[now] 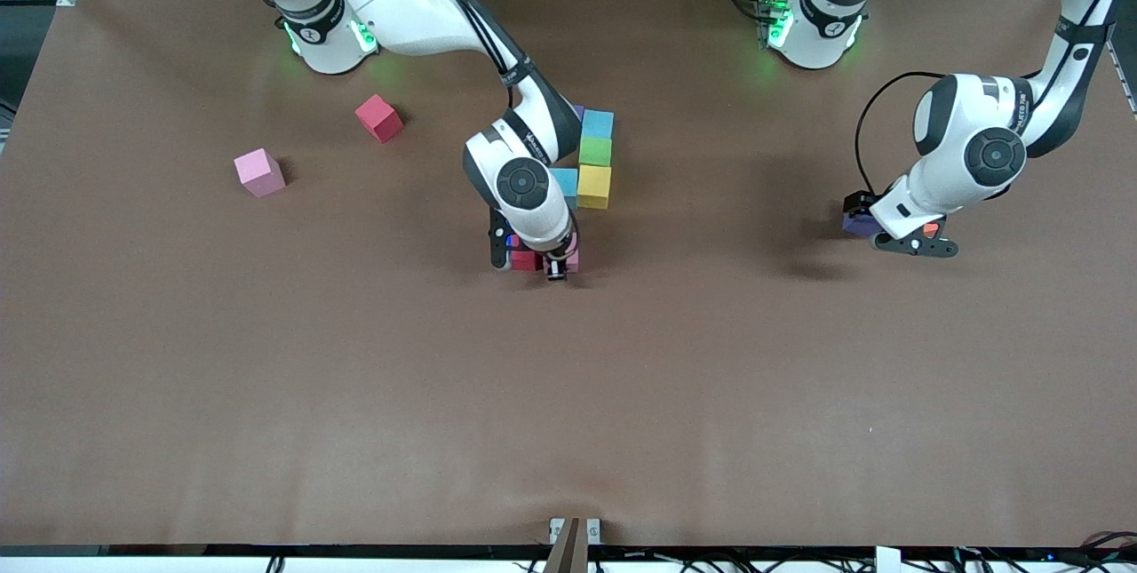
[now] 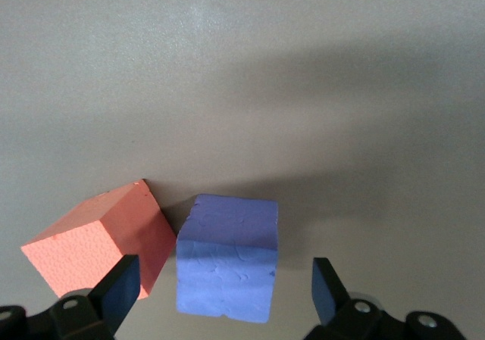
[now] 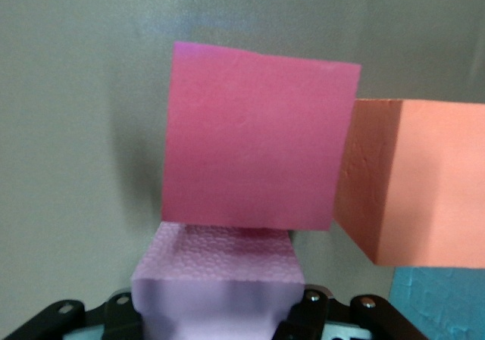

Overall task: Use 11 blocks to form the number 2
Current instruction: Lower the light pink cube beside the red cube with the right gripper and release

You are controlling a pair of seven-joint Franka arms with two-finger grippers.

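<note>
Orange block (image 2: pixel 98 245) beside purple block (image 2: pixel 226 258)

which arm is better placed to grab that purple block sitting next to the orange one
Left. Its end effector hangs open right over the purple block, a finger on either side. The right end effector is down at the number 2, shut on a pink block.

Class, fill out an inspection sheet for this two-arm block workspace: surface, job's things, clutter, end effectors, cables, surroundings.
Surface: brown table.
Job's things: partial digit cluster mid-table; loose pink block and red block toward the right arm's end; purple block touching orange block under the left arm.
Clutter: nothing seen.
End effectors: left end effector open astride the purple block; right end effector shut on lilac block at the cluster.
Cables: black cable on the left arm.
Surroundings: frame rails, wiring.
</note>
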